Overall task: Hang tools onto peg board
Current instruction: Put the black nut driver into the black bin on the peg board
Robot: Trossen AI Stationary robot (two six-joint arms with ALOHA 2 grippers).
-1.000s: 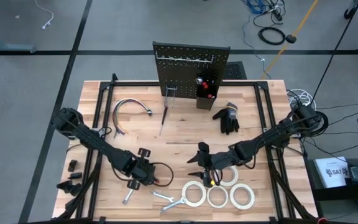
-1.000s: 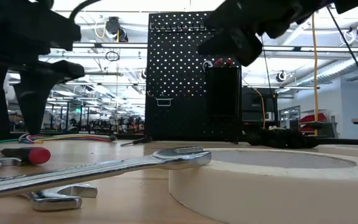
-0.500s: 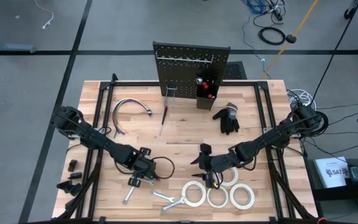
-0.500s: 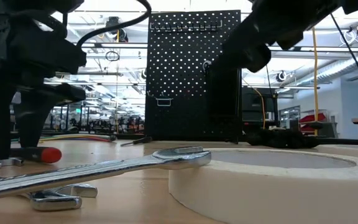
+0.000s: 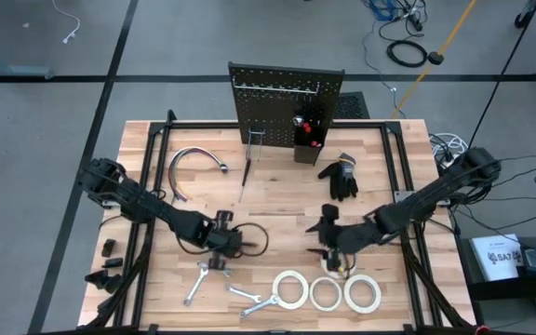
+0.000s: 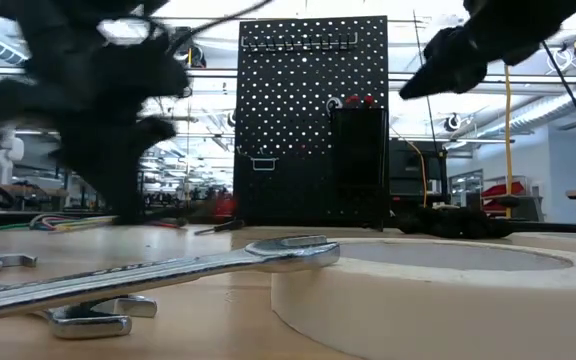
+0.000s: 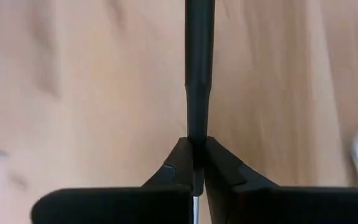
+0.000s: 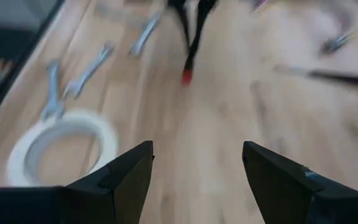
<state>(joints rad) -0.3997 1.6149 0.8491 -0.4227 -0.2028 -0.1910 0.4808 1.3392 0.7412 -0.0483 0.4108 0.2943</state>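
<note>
L gripper [image 5: 220, 244] clamped on narrow end of screwdriver [image 7: 197, 74] handle, mid-table toward L edge, prob for lift to peg board [image 5: 285, 102] at far edge | R gripper [image 5: 328, 233] fingers apart, empty, above tape rolls [image 5: 325, 293] near front edge

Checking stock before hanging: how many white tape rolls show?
4, three in a row at the table's near edge: left roll, middle roll, right roll. The fourth is partly hidden under the right arm.

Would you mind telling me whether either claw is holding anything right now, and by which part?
The left claw is shut on a screwdriver, pinching the narrow end of its black handle just before the metal shaft. The right claw is open and holds nothing.
</note>
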